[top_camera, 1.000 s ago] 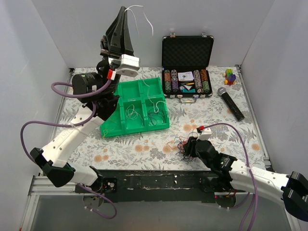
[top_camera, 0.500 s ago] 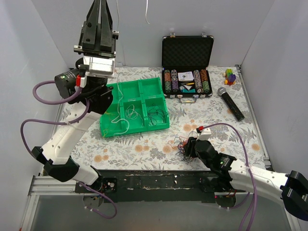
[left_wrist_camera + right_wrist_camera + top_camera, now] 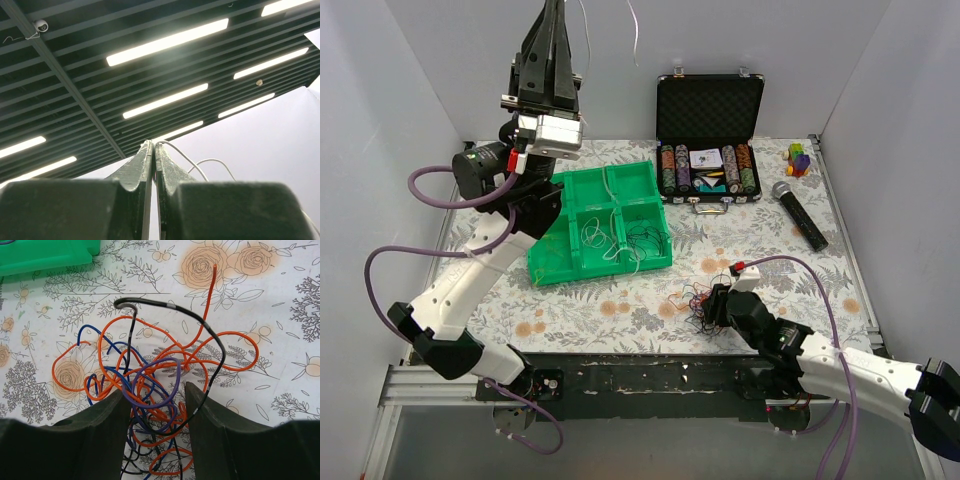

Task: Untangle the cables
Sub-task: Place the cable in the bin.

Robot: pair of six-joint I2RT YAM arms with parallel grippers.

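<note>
Left tool [image 3: 152,146] pinches white cable [image 3: 182,155] overhead

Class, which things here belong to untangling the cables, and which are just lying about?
Job: tangle of thin orange, blue and black wires; thin white wire; green plastic sorting tray.
Lying about: black poker-chip case; black microphone; multicoloured toy blocks.

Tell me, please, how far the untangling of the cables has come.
Done: several thin wires lie separated in compartments of the green plastic tray. In hand: the left gripper, raised high, is shut on one thin white wire. Left: a knot of orange, blue, purple and black wires on the floral table, at the open right gripper.
</note>
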